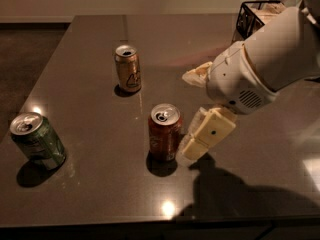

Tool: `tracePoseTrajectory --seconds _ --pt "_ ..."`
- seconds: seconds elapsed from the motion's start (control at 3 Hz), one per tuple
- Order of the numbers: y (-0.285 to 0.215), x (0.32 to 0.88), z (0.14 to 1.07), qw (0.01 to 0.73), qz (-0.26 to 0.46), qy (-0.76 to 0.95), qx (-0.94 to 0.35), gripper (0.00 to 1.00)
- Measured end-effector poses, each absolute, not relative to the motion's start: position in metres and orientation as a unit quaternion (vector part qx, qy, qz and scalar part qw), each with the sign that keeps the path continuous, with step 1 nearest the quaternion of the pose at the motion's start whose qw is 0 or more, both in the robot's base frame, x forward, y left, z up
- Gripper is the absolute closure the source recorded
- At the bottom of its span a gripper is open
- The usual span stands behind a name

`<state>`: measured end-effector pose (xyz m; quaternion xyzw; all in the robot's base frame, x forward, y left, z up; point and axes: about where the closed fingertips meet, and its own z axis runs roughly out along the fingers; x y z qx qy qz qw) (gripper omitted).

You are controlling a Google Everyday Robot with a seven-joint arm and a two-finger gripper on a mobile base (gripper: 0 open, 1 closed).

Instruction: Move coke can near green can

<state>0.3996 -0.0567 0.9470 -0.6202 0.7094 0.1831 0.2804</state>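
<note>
The coke can (165,132), red-orange with a silver top, stands upright near the middle of the dark table (90,44). The green can (38,141) stands upright at the table's front left, well apart from the coke can. My gripper (187,114) is open and empty, just to the right of the coke can. Its lower finger (207,134) is close beside the can's right side, and its upper finger (196,76) is farther back. My white arm reaches in from the upper right.
A gold can (128,68) stands upright behind the coke can, toward the back left. A black wire basket (254,15) sits at the table's back right corner. The table's front edge (150,219) runs well below the cans.
</note>
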Motion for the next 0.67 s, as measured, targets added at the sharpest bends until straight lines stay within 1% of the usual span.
tracePoseTrajectory --seconds 0.33,0.67 --pt "-0.032 0.401 0.943 0.293 0.208 0.707 -0.609 0.00" --pt "-0.014 0.401 0.939 0.309 0.215 0.701 -0.606 0.00"
